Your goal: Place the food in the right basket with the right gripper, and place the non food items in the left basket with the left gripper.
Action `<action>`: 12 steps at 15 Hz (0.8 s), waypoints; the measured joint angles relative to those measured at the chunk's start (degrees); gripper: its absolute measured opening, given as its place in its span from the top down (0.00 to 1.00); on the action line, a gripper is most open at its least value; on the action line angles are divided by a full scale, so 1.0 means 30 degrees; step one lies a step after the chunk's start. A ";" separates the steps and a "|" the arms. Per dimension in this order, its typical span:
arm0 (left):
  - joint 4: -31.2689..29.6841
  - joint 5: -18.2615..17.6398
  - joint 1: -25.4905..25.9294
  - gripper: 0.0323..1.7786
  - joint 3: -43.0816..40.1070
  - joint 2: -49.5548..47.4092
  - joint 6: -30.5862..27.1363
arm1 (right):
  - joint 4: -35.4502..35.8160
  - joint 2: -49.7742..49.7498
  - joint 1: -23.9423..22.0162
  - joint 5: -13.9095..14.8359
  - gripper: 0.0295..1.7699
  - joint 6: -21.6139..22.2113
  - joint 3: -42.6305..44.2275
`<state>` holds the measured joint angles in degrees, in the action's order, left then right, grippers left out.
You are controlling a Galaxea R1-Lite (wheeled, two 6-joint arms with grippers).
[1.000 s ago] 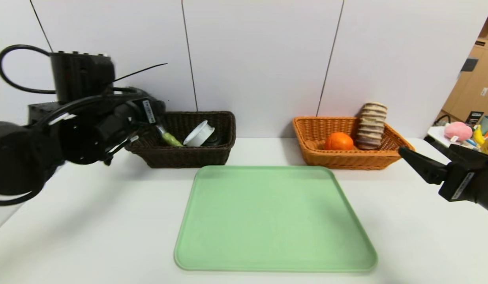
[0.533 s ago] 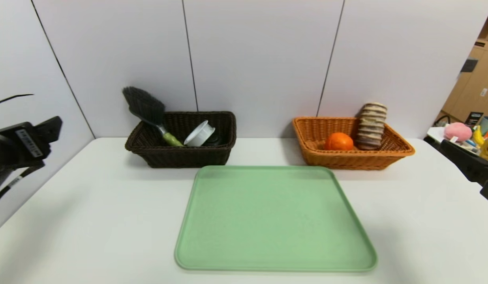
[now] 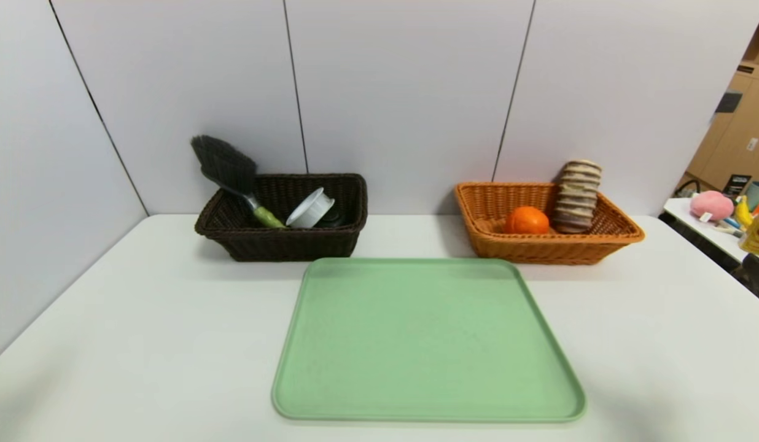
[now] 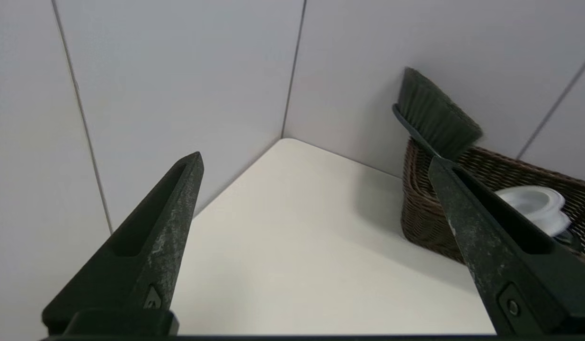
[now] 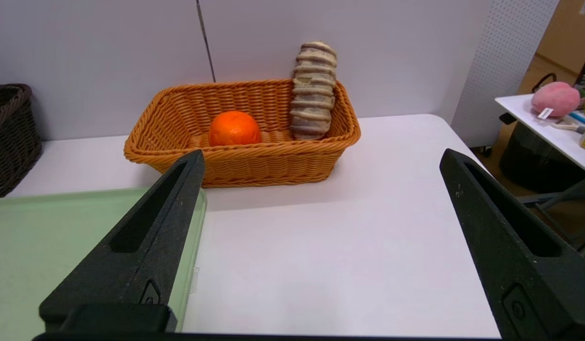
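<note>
The left basket [image 3: 281,242], dark brown wicker, holds the non food items: a grey-bristled brush [image 3: 226,162] leaning out over its rim on a green handle, and a white spool [image 3: 310,207]. In the right basket [image 3: 539,248], orange-tan wicker, lies the food: an orange fruit [image 3: 527,220] and a striped roll [image 3: 577,196] standing on end. Barely any of either gripper shows in the head view. My left gripper [image 4: 315,160] hangs open over bare table, short of the dark basket [image 4: 425,222]. Well back from the orange basket [image 5: 254,161], my right gripper [image 5: 322,154] is open with nothing in it.
A green tray [image 3: 428,337] lies at the middle of the white table, in front of both baskets. Grey wall panels close off the back and the left side. Off the table's right edge stands a side table [image 3: 692,212] with toys and bottles.
Both arms have drawn back almost out of the head view, the left one to the left and the right one to the right. The brush, hidden behind the left arm before, now shows.
</note>
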<state>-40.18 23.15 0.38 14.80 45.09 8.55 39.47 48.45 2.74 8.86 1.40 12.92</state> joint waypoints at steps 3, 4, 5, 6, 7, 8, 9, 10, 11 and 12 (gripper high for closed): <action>0.0467 -0.1065 0.0037 0.05 -0.1755 -0.2576 0.0073 | -0.0102 -0.2377 -0.1097 -0.1577 0.03 -0.0049 -0.1406; 0.0788 -0.1211 0.0037 0.05 -0.2113 -0.3300 0.0073 | -0.0276 -0.3450 -0.1438 -0.2312 0.03 -0.0037 -0.1865; 0.1357 -0.1463 0.0037 0.05 -0.2381 -0.4137 0.0081 | -0.0748 -0.4730 -0.1768 -0.3125 0.03 -0.0028 -0.2259; 0.2093 -0.1646 0.0045 0.05 -0.2499 -0.4909 0.0081 | -0.1471 -0.5998 -0.1987 -0.3787 0.03 -0.0020 -0.2471; 0.2922 -0.1764 0.0045 0.05 -0.2548 -0.5689 0.0081 | -0.2410 -0.7266 -0.2146 -0.4385 0.03 -0.0037 -0.2528; 0.3824 -0.1837 0.0045 0.05 -0.2564 -0.6518 0.0073 | -0.3377 -0.8367 -0.2255 -0.4909 0.03 -0.0028 -0.2491; 0.4641 -0.1885 0.0028 0.05 -0.2556 -0.7278 0.0069 | -0.4120 -0.9224 -0.2345 -0.5486 0.03 -0.0012 -0.2178; 0.5437 -0.1938 0.0028 0.05 -0.2475 -0.8050 0.0053 | -0.4539 -0.9736 -0.2402 -0.5900 0.03 -0.0008 -0.1792; 0.6396 -0.1946 0.0012 0.05 -0.2280 -0.8867 0.0037 | -0.4827 -1.0078 -0.2410 -0.6083 0.03 0.0028 -0.1349; 0.7497 -0.1975 0.0000 0.05 -0.1950 -0.9631 0.0033 | -0.5258 -1.0354 -0.2263 -0.6262 0.03 0.0053 -0.0809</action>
<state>-17.69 17.23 0.38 8.95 16.20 8.64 23.70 17.38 -4.05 -9.92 1.56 10.50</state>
